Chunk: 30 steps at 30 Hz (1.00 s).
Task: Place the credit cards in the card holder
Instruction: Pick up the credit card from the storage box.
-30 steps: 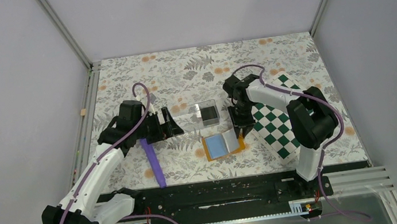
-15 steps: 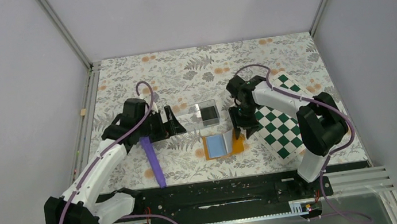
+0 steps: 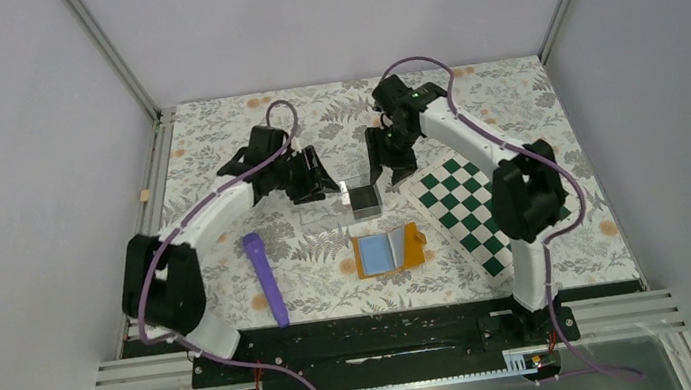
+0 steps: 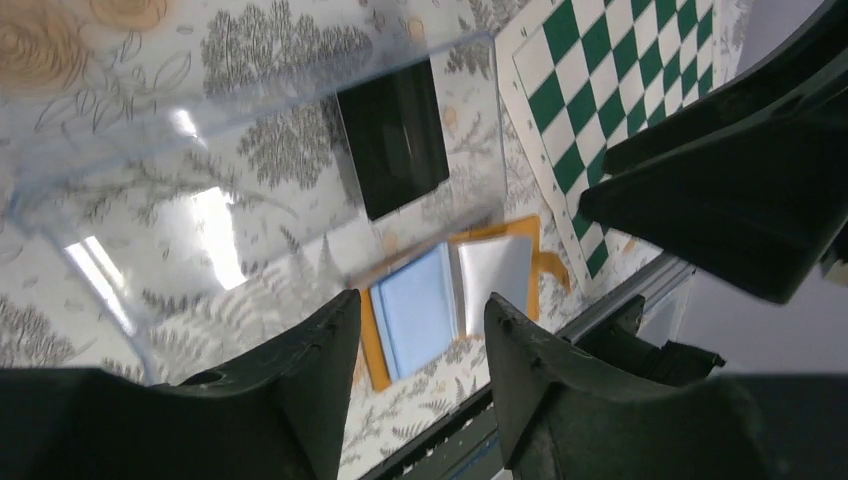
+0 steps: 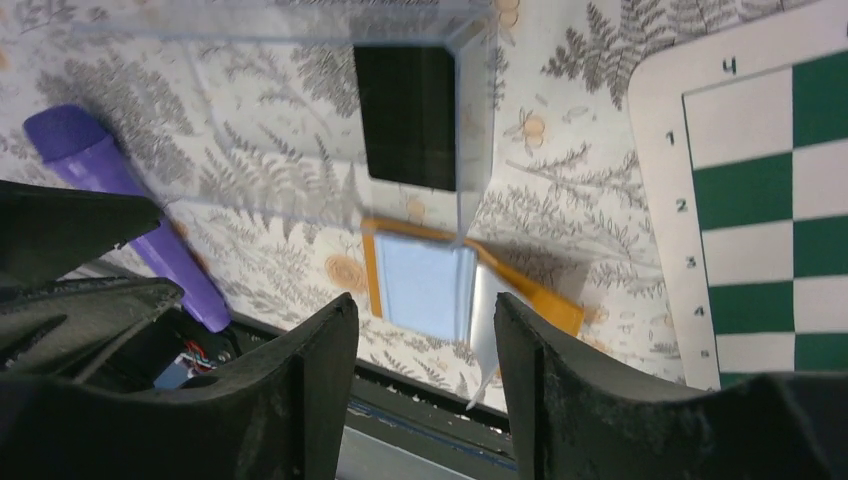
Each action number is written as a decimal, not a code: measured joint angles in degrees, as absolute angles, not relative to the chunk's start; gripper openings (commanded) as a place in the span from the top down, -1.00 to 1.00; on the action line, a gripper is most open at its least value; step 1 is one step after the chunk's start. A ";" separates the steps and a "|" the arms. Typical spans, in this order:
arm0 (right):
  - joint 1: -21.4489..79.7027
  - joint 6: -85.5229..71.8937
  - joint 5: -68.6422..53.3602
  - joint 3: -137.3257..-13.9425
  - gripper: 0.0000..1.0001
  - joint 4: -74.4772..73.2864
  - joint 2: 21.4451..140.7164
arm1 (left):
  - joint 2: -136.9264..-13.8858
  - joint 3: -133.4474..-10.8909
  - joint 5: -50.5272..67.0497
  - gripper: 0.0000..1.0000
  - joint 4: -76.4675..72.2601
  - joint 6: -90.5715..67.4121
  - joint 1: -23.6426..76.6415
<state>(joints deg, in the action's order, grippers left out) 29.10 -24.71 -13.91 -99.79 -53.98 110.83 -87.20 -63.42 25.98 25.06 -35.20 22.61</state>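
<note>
The black credit cards (image 3: 362,196) lie in the right end of a clear plastic box (image 3: 328,209) at mid-table; they show through its walls in the left wrist view (image 4: 393,135) and the right wrist view (image 5: 405,115). Nearer the arms, the orange card holder (image 3: 387,250) lies open with its light blue lining up (image 4: 420,310) (image 5: 425,285). My left gripper (image 3: 322,180) (image 4: 420,330) hovers over the left part of the box, open and empty. On the far right side of the box my right gripper (image 3: 386,164) (image 5: 422,320) hangs open and empty too.
A purple tool (image 3: 264,276) (image 5: 110,190) lies left of the card holder. A green and white chessboard mat (image 3: 469,209) (image 4: 620,90) (image 5: 760,200) covers the right side. The floral cloth ends at the black base rail in front.
Both arms swung away from the card holder toward the far side, ending at either end of the clear box. The left jaws narrowed; the right jaws widened.
</note>
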 measured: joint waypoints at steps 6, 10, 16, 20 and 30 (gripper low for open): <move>28.45 -24.82 -14.59 -106.37 -0.15 -56.40 122.04 | -100.82 -72.10 25.56 0.09 23.44 -37.54 23.99; 28.45 -24.88 -15.14 -107.70 -0.14 -57.78 125.62 | -105.80 -74.85 24.51 -0.09 23.44 -38.92 24.77; 28.45 -24.86 -16.27 -108.53 -0.14 -58.61 125.93 | -105.47 -74.87 21.10 -0.68 23.90 -38.83 25.30; 28.45 -24.91 -17.21 -108.60 -0.14 -58.57 125.93 | -102.41 -74.22 19.35 -0.89 23.31 -38.61 25.28; 28.45 -25.12 -17.67 -107.81 0.03 -57.71 125.93 | -98.02 -71.22 15.81 -0.73 20.95 -40.84 25.28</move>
<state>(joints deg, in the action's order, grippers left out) 28.45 -25.12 -17.67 -107.81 -57.71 125.93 -98.02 -71.22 15.81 20.95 -40.84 25.28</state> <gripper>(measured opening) 0.528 0.926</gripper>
